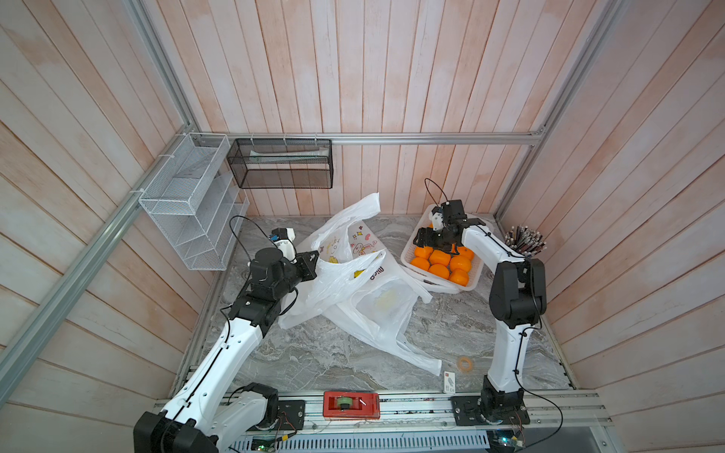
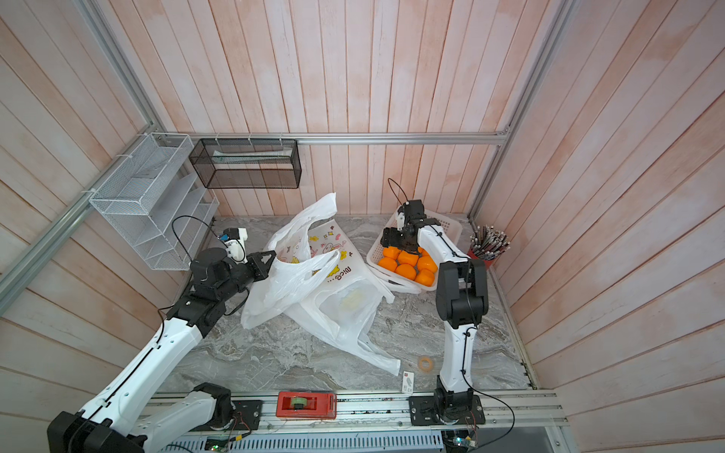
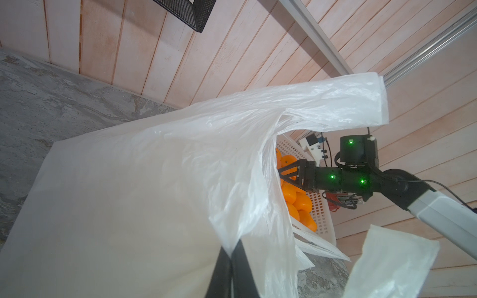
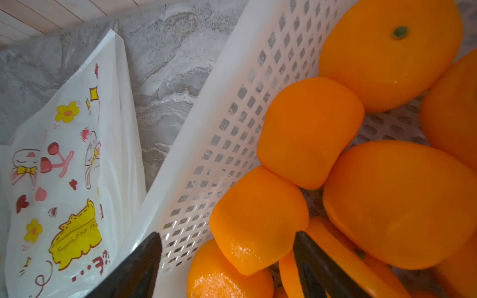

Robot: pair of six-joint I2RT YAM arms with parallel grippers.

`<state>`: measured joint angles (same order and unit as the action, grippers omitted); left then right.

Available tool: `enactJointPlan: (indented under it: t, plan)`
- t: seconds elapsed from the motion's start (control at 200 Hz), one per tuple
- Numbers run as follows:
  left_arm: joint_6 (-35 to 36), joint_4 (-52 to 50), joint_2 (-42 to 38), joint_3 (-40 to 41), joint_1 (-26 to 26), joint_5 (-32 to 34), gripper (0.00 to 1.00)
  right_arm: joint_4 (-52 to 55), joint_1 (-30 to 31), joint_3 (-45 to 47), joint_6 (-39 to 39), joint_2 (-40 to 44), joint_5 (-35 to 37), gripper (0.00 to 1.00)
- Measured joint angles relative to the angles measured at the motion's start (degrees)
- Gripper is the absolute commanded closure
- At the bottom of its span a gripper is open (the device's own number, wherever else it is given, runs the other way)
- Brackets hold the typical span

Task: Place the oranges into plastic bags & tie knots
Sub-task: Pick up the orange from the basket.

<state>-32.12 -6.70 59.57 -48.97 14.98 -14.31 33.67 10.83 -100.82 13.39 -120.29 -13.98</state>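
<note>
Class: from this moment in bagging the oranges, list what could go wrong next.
1. The right pincer straddles an orange hard by the basket wall; closing, one finger may catch the wall.
2. The left pincer pinches only thin bag film, which could slip or sag shut.

You are seeing the oranges [image 1: 443, 261] lying in the basket [image 1: 431, 285] at the far right of the desk [image 1: 314, 353], the plastic bags [image 1: 353, 290] sprawling just left of that basket.

Bright, even light w/ soft shadows; edges bowed, close-ups blurry
</note>
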Motion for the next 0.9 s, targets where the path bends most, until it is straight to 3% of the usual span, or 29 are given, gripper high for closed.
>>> enactJointPlan:
  t: [0.72, 0.9]
  plan:
    - [0.0, 0.0, 0.81, 0.0, 0.0, 0.22, 1.0, 7.8, 0.96, -11.02, -3.23, -9.75, 9.51, 0.22]
    - [0.02, -0.09, 0.96, 0.0, 0.0, 0.22, 1.0, 10.54, 1.36, -11.85, -3.98, -9.97, 10.78, 0.43]
